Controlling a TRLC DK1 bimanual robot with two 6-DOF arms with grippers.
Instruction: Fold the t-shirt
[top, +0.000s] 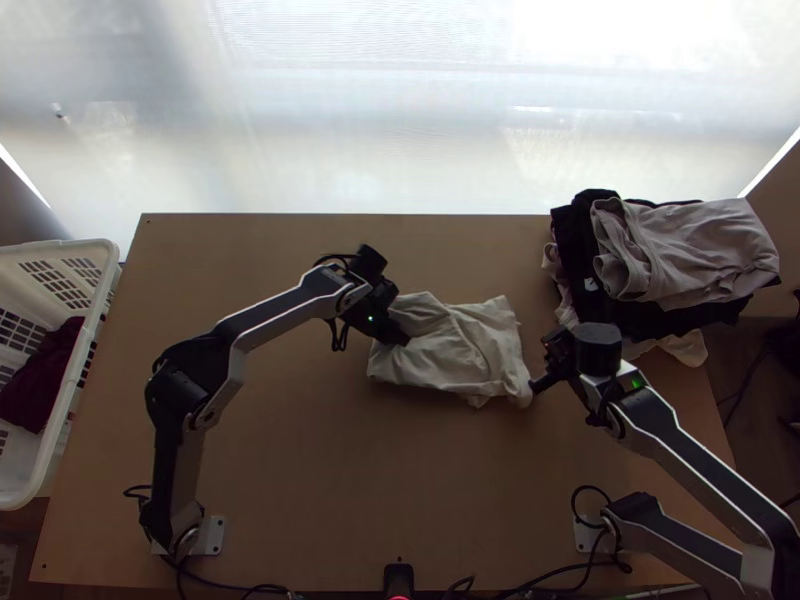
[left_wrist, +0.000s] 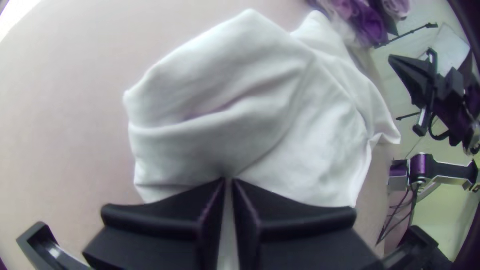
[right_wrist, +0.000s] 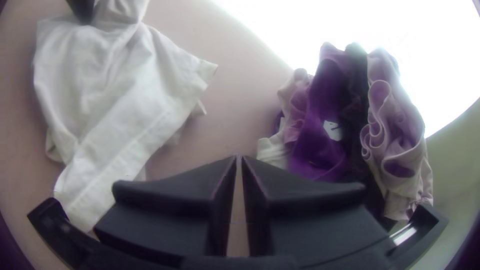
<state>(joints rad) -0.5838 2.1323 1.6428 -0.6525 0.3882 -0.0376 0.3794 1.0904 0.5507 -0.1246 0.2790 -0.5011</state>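
White t-shirt (top: 462, 352) is being pinched by left gripper (top: 402, 338) (rumpled, creased all over) | right gripper (top: 536, 387) is being held clenched, just beside its edge.

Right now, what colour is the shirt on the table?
The shirt is white or off-white; it shows best in the left wrist view.

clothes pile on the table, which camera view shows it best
The top view, which has the whole pile nearly unobstructed, light garment on top. The right wrist view shows its curled folds closer, partly behind the right gripper. The left wrist view catches a piece of it at the edge.
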